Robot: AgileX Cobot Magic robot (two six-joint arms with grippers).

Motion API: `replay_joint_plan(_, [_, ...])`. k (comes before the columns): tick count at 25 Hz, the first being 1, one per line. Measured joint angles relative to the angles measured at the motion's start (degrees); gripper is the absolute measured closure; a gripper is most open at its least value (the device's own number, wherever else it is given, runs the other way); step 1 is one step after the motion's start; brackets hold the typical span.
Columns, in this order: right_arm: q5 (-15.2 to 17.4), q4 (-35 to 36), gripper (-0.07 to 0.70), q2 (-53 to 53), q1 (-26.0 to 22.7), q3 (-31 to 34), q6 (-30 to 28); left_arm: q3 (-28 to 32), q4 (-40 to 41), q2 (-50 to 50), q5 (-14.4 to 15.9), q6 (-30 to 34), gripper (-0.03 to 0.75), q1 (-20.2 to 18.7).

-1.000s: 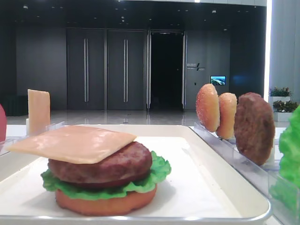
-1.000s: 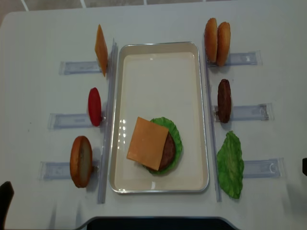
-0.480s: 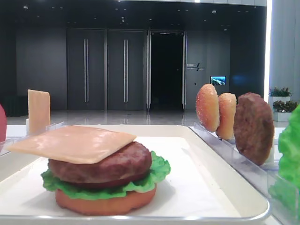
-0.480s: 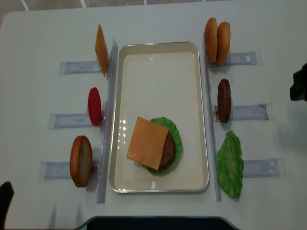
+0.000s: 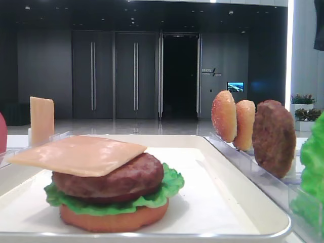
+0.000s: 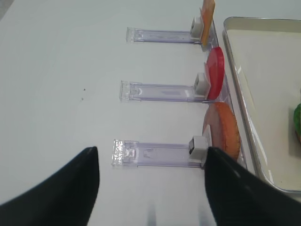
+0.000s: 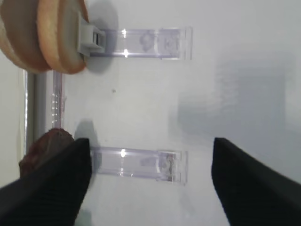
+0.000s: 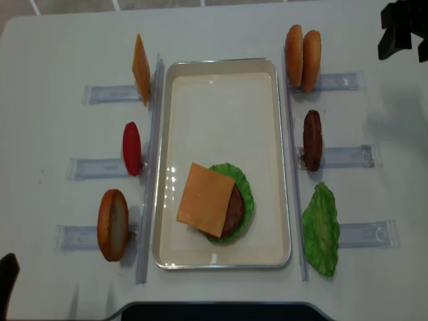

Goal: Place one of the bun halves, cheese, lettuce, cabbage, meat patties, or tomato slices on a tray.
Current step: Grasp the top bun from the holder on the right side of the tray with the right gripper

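Currently: right gripper (image 7: 148,181) with jaws spread wide, grasping nothing, above the table; bun halves (image 7: 40,35) upright in their holder, ahead-left, well apart from jaws; tray (image 8: 221,67) alongside.

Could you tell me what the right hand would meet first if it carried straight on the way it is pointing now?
Probably the bare table. The open right hand points down between two clear holders, beside the patty; the bun halves lie off to one side. Depth is unclear.
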Motion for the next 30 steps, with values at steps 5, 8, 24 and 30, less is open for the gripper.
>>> replay_joint_plan(5, [1.1,-1.0,0.097,6.2,3.0,-8.6,2.0,0.0,0.0,0.0,0.0,0.0,0.181,0.0])
replay_joint_plan(8, [1.5,-1.4,0.097,8.9,5.2,-12.1,4.2,0.0,0.0,0.0,0.0,0.0,0.181,0.0])
replay_joint_plan(24, [-7.8,-3.5,0.097,11.1,21.0,-14.7,16.4,0.0,0.0,0.0,0.0,-0.1,0.181,0.0])
replay_joint_plan(30, [-9.4,-4.0,0.097,12.5,21.2,-14.7,16.3,0.0,0.0,0.0,0.0,-0.1,0.181,0.0])
